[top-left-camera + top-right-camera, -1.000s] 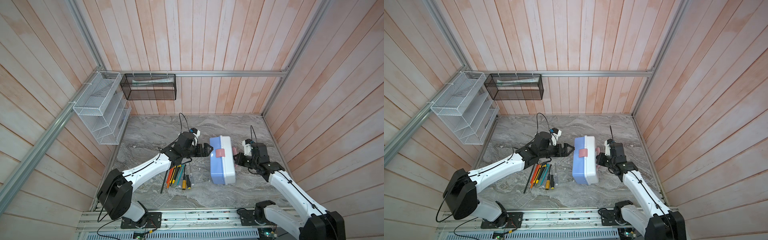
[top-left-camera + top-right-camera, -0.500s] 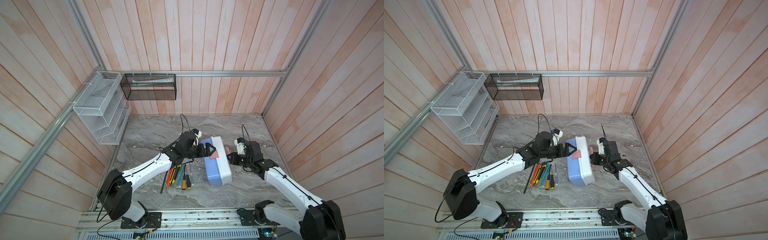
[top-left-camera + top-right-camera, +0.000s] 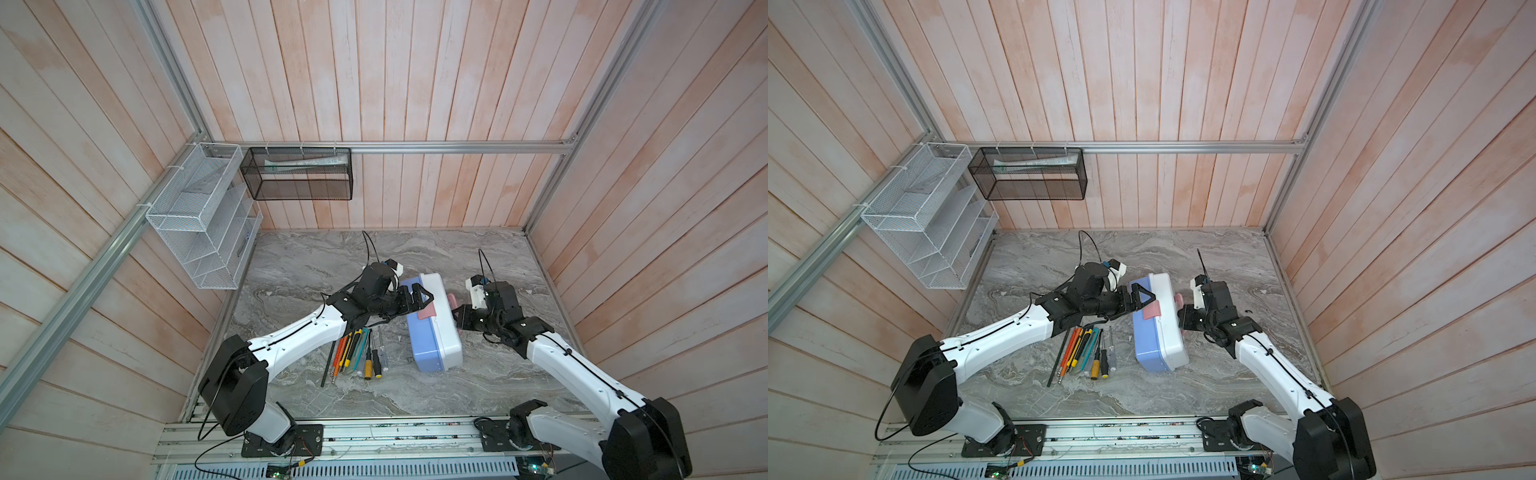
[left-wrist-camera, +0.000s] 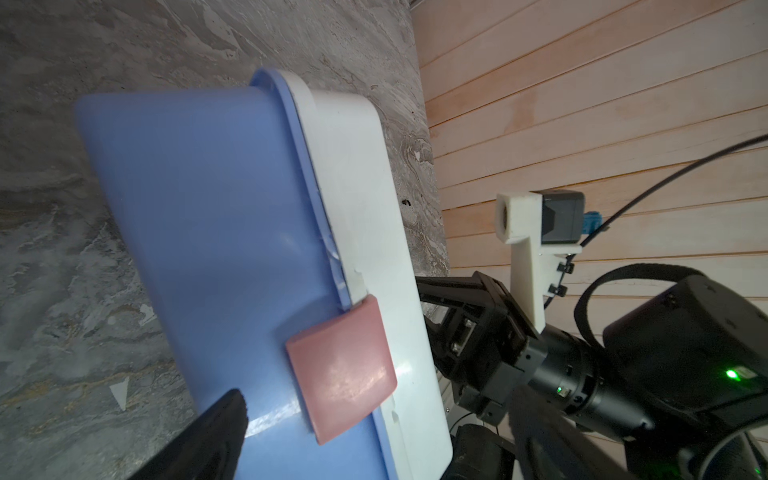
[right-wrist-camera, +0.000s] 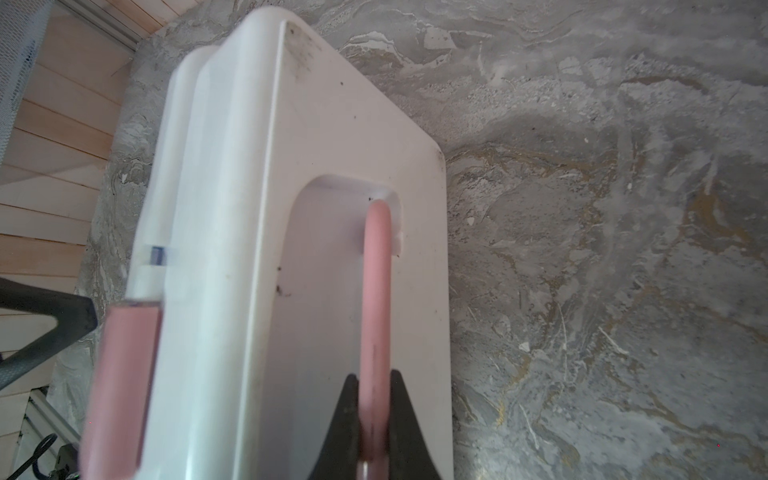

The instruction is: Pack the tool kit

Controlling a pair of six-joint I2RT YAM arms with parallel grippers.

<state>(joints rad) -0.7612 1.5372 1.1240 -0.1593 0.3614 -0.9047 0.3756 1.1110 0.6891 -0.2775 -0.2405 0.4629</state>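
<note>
Right wrist view: the white-lidded blue plastic box [image 5: 257, 208] is held by its pink handle [image 5: 376, 291] in the right gripper [image 5: 376, 386]; unlatching by the spread left gripper [image 3: 419, 299], at nine o'clock, is judged next.

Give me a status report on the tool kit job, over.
Right pincer shut on pink handle; left pincer open beside pink latch. Tool kit closed, tilted, lid facing right arm. Loose tools on table beside it, unpacked.
</note>
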